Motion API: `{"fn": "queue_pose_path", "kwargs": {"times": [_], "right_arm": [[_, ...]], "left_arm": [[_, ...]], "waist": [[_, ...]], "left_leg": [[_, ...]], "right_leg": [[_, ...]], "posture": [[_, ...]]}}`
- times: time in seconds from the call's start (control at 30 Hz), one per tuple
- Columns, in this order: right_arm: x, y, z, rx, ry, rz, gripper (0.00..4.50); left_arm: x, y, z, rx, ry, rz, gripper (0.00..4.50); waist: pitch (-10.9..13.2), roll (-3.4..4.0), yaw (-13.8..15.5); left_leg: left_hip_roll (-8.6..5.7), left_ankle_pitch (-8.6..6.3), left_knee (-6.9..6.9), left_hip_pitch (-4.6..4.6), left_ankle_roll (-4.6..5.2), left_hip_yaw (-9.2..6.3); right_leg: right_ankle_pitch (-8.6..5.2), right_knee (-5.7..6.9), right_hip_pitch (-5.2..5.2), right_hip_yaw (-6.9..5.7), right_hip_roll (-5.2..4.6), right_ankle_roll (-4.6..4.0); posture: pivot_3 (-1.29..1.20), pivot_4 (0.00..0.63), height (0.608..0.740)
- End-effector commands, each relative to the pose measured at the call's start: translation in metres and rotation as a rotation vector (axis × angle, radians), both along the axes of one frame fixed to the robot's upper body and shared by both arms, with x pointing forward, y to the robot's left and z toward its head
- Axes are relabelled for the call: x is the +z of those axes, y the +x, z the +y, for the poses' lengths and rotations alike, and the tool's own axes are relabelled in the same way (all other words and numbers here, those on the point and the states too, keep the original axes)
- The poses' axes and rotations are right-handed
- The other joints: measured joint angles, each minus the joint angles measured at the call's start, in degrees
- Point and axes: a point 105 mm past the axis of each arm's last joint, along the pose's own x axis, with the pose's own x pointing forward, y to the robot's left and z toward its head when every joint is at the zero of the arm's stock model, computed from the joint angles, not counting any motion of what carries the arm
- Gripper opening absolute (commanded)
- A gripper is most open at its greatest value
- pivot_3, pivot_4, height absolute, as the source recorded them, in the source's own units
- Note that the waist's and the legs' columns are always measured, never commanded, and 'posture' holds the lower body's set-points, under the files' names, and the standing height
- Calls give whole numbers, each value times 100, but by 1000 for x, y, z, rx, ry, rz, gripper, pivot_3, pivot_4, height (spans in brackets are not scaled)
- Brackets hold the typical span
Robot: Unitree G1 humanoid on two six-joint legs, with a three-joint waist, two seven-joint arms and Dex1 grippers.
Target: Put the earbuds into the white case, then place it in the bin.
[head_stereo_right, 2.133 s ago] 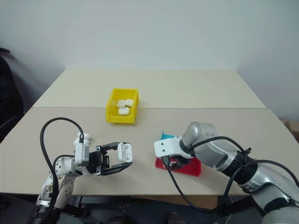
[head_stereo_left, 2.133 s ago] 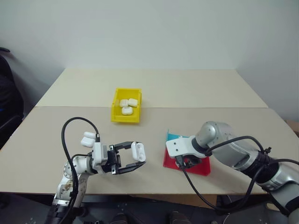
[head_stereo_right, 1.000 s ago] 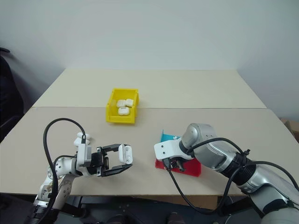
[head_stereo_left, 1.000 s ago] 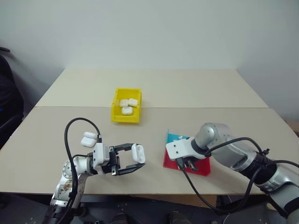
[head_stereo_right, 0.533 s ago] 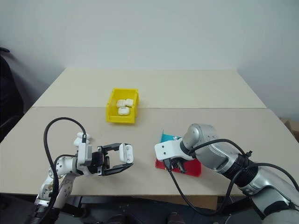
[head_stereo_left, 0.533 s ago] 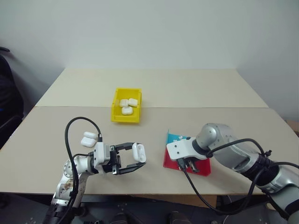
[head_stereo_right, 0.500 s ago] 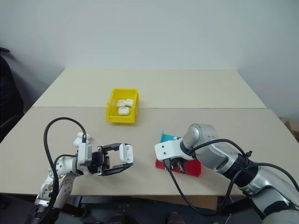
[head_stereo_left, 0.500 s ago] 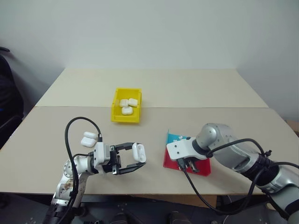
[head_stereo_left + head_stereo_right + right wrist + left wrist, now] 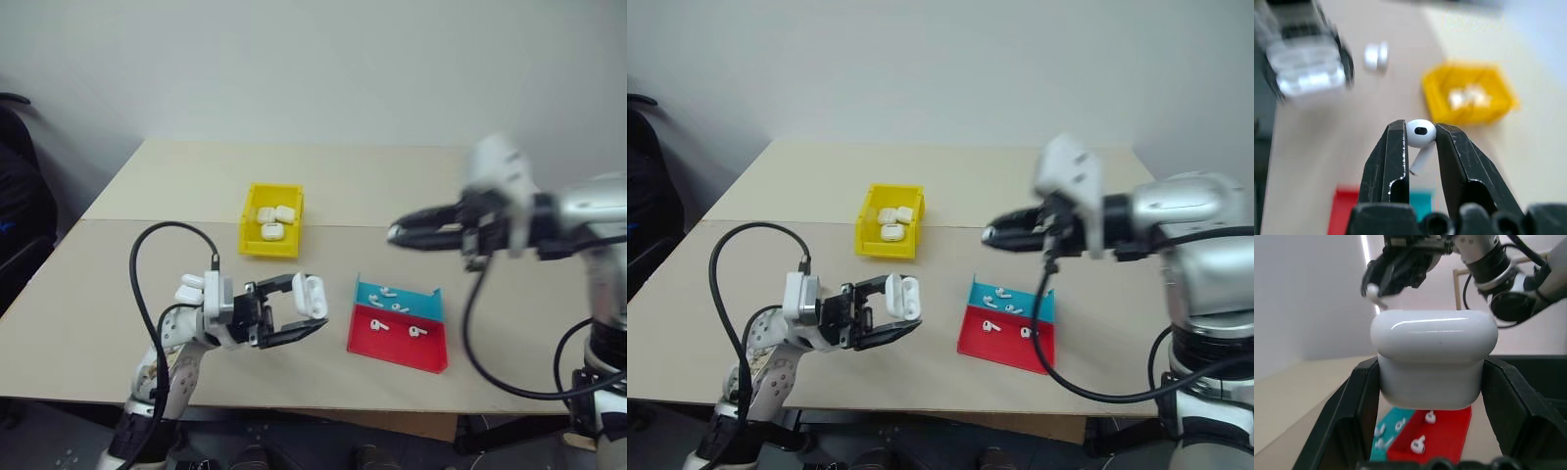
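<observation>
One earbud [image 9: 1420, 137] sits pinched between the two black fingers of the right tool [image 9: 1419, 142], head up and stem hanging down. A moment ago that tool was down at the red and blue tray [image 9: 400, 338]; now it has swung up well above the bench [image 9: 147, 186] and points across toward the other arm, so the pick looks done and the carry has begun. More earbuds [image 9: 392, 315] lie loose on the tray, some on the blue part, some on the red.

The white case [image 9: 1434, 357] is clamped in the left tool [image 9: 294, 311], held off the bench and raised a little from before. Its lid is open, so the bud can go in.

The yellow bin [image 9: 271, 221] stands further back, already holding a few white cases [image 9: 273, 219]. Another white case [image 9: 188, 288] lies on the bench beside the left arm.
</observation>
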Motion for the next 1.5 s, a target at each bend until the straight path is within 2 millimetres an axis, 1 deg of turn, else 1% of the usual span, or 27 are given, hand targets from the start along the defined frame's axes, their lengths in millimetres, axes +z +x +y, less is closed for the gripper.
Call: {"fn": "queue_pose_path", "kwargs": {"times": [0.03, 0.1, 0.17, 0.3, 0.47, 0.63, 0.77, 0.9, 1.13, 1.5], "right_arm": [[20, -26, -2, 86, 197, -85, 757], [26, -36, 0, 138, 290, -118, 757], [28, -45, 4, 188, 360, -153, 757], [13, -53, 15, 246, 377, -171, 757], [2, -53, 26, 328, 406, -182, 757], [2, -48, 32, 380, 427, -212, 757], [1, -44, 34, 422, 432, -232, 757], [-6, -39, 37, 443, 415, -246, 757], [-14, -32, 40, 443, 397, -262, 757], [-25, -27, 42, 411, 364, -284, 757]], "left_arm": [[20, -7, -16, -104, -19, -41, 2782], [26, -9, -20, -160, -14, -62, 2782], [34, -9, -28, -179, 9, -53, 2782], [53, -9, -36, -208, 12, -50, 2782], [67, -12, -38, -202, 45, -56, 2782], [66, -18, -36, -189, 87, -59, 2782], [65, -21, -35, -173, 77, -63, 2782], [67, -23, -34, -160, 54, -56, 2782], [67, -24, -32, -151, 43, -57, 2782], [67, -23, -31, -154, 45, -63, 2782]], "waist": [[0, 0, -13], [-1, 2, -34], [-1, 2, -57], [-1, 2, -67], [-1, 3, -97], [-1, 3, -91], [-1, 3, -79], [-1, 3, -76], [-1, 3, -72], [-1, 3, -68]], "left_leg": [[0, 0, -1, -1, 1, -1], [0, -1, -2, -3, 2, -3], [0, -1, -7, -3, 3, -4], [0, -4, -10, -5, 8, -12], [0, -5, -11, -5, 9, -14], [0, -4, -12, -3, 10, -16], [-1, -5, -12, -3, 9, -15], [0, -5, -12, -5, 10, -15], [-1, -4, -12, -4, 9, -15], [-1, -4, -12, -4, 9, -14]], "right_leg": [[5, -6, 1, 1, 0, 2], [13, -9, 1, 2, 2, -10], [16, -10, 1, 2, 3, -15], [15, -19, 5, 0, 5, -14], [13, -20, 4, 1, 8, -8], [7, -20, 6, 1, 8, 1], [11, -23, 6, 0, 8, -5], [12, -23, 6, 0, 8, -8], [12, -23, 6, 0, 8, -8], [13, -23, 6, 0, 8, -10]], "posture": [[0, 150, 740], [0, 150, 740], [0, 150, 740], [0, 150, 740], [0, 150, 740], [0, 150, 740], [0, 150, 740], [0, 150, 740], [0, 150, 740], [0, 150, 740]]}}
